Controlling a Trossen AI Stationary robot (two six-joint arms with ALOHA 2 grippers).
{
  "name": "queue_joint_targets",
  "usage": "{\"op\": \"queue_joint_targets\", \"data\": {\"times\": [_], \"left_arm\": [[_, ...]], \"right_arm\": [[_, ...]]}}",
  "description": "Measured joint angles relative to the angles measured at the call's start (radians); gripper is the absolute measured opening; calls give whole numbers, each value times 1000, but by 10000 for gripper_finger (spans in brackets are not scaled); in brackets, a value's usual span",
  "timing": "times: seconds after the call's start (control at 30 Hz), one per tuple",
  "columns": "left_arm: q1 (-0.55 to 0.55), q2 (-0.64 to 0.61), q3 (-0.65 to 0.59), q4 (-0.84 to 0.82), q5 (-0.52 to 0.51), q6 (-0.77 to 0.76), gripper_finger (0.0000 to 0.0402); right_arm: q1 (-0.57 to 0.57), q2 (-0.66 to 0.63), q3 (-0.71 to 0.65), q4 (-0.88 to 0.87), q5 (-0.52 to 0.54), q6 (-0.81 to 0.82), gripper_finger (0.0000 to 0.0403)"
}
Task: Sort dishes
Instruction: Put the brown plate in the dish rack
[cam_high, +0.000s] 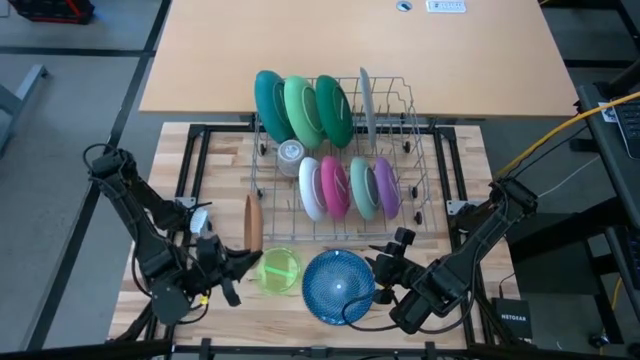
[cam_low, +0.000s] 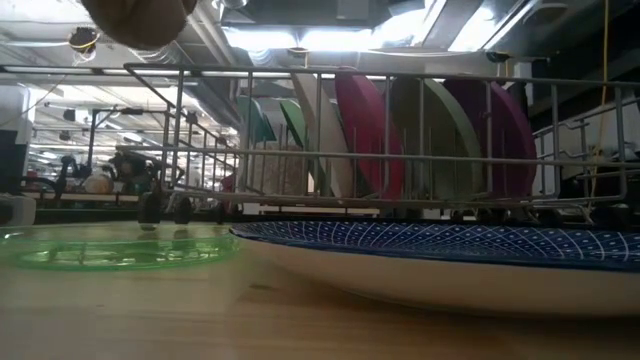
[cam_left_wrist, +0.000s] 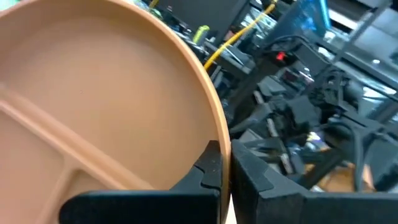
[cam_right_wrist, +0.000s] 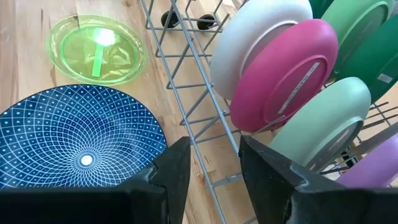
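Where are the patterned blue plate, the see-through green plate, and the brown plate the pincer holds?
blue plate (cam_high: 337, 284): high view, the centre of its pattern.
green plate (cam_right_wrist: 98, 50): right wrist view, its flat middle.
brown plate (cam_left_wrist: 93, 106): left wrist view, its inner face, above the left pincer.

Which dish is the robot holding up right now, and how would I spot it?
Start at the wire rack in the middle of the table, then look just off its near left corner. There the left gripper is shut on a tan plate, held on edge above the wood. It is the only tan dish; the green bowl and blue plate nearby lie flat.
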Motion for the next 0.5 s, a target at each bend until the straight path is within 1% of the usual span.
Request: {"op": "queue_joint_targets", "data": {"times": [0.13,0.2,0.23,0.3,0.4,0.43,0.47,0.5], "left_arm": [[38,5,0,124,99,140,0],[67,16,0,222,157,255,0],[84,23,0,285,203,325,0],[124,41,0,452,346,478,0],[192,81,0,749,603,711,0],[213,89,0,821,660,782,0],[230,91,0,873,695,839,0],[244,91,0,911,708,886,0]], "right_arm": [[0,0,0,0,0,0,144],[0,0,0,0,0,0,144],[0,0,0,0,0,0,144],[0,0,0,0,0,0,144],[0,0,0,0,0,0,144],[0,0,0,0,-1,0,144],[0,0,0,0,-1,0,144],[0,0,0,0,-2,0,144]]}}
